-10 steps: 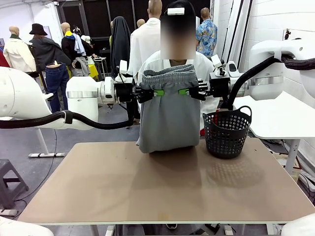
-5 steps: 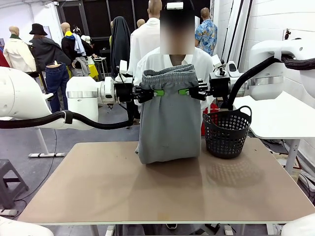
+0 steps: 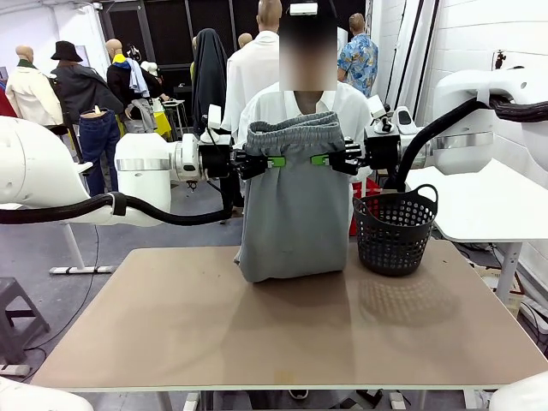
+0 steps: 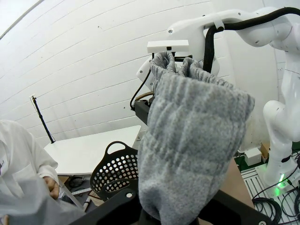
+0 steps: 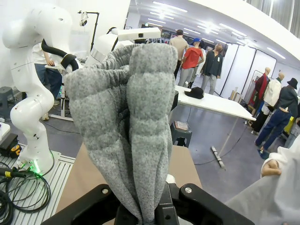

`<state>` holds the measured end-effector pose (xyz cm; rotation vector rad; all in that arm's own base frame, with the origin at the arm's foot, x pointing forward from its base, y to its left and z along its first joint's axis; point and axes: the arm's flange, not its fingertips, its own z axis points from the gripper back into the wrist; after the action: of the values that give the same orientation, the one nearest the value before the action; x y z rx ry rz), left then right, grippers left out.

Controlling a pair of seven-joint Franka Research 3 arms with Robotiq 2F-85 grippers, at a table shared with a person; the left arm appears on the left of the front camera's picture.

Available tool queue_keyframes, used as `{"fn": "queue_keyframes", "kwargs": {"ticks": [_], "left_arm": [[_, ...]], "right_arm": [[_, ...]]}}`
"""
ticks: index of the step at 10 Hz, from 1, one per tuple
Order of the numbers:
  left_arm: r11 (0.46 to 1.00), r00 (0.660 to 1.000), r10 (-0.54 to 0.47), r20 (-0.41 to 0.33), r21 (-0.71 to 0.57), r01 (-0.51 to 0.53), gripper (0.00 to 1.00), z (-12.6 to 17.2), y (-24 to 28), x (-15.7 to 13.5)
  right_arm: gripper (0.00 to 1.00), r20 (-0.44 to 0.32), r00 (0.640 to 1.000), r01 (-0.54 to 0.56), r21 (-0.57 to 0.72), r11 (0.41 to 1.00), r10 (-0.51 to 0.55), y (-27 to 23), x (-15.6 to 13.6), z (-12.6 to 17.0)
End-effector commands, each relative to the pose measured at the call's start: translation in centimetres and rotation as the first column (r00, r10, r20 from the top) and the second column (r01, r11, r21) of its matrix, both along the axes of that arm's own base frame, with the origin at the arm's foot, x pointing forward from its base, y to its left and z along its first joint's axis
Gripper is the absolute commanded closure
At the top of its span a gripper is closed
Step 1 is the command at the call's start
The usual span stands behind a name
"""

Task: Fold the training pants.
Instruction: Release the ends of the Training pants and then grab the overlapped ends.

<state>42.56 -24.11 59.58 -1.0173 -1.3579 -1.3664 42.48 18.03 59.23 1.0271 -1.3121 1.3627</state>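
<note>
Both waistband corners of the pants point(image 3: 295, 205) are hanging pinched: left gripper point(image 3: 272, 161) and right gripper point(image 3: 321, 159) are each pressing their jaws tight on the fabric. Versus a second ago, the hem is sitting lower and nearer the camera, hanging straight; the grippers are holding the same height. Basket point(image 3: 396, 227) is standing just beside the pants' right edge. Near half of the tan tabletop is lying bare. Person point(image 3: 257, 107) is standing right behind the pants.
</note>
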Motion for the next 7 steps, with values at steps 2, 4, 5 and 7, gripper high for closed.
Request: {"fn": "queue_keyframes", "kwargs": {"ticks": [2,4,5,7], "left_arm": [[1.0,1.0,-0.011,0.004,-0.005,0.011,1.0,0.26,0.11,-0.25],[1.0,1.0,-0.011,0.004,-0.005,0.011,1.0,0.26,0.11,-0.25],[1.0,1.0,-0.011,0.004,-0.005,0.011,1.0,0.26,0.11,-0.25],[1.0,1.0,-0.011,0.004,-0.005,0.011,1.0,0.26,0.11,-0.25]], "right_arm": [[1.0,0.008,1.0,-0.003,0.007,1.0,0.003,0.17,-0.14,0.16],[1.0,0.008,1.0,-0.003,0.007,1.0,0.003,0.17,-0.14,0.16],[1.0,0.008,1.0,-0.003,0.007,1.0,0.003,0.17,-0.14,0.16],[1.0,0.008,1.0,-0.003,0.007,1.0,0.003,0.17,-0.14,0.16]]}}
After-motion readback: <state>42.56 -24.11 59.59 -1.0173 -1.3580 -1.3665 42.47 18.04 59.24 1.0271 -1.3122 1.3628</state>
